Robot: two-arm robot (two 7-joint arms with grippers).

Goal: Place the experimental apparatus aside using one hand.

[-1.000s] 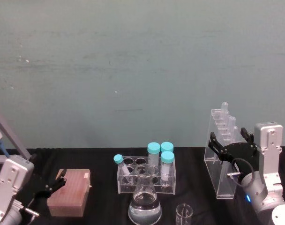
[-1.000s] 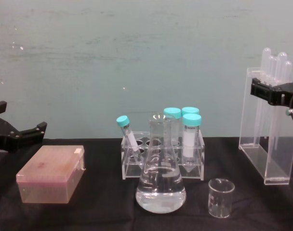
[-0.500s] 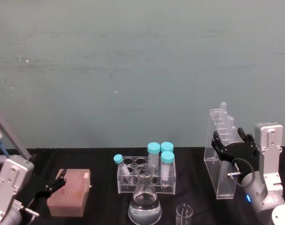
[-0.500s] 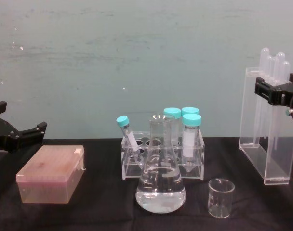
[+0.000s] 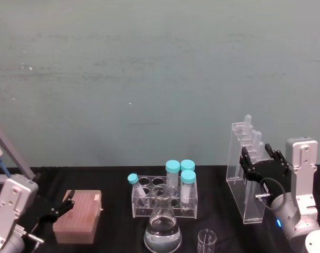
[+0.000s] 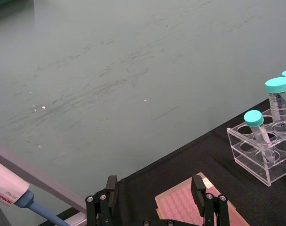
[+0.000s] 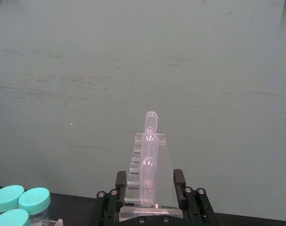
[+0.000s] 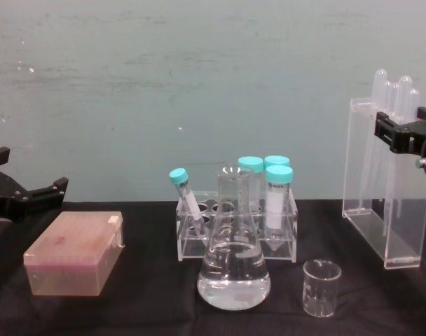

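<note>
The tall acrylic stand (image 5: 238,179) with long glass tubes (image 5: 250,129) rises at the table's right; in the chest view the stand (image 8: 370,182) is upright. My right gripper (image 5: 260,158) is shut on its upper part, one black jaw on each side, as the right wrist view shows (image 7: 150,181). The conical flask (image 8: 234,273) with clear liquid stands front centre, and the small beaker (image 8: 321,287) is to its right. My left gripper (image 5: 57,208) hovers open at the far left, holding nothing.
A clear rack of teal-capped tubes (image 8: 237,224) stands behind the flask. A pink box (image 8: 73,255) lies at the left, just under the left gripper (image 6: 154,183). A pipette (image 6: 11,193) on a slanted rod is at the far left. Black cloth covers the table.
The right gripper's jaws have drawn in from wide apart to clamp the acrylic stand, and the stand's top has shifted slightly left. The left arm has stayed still.
</note>
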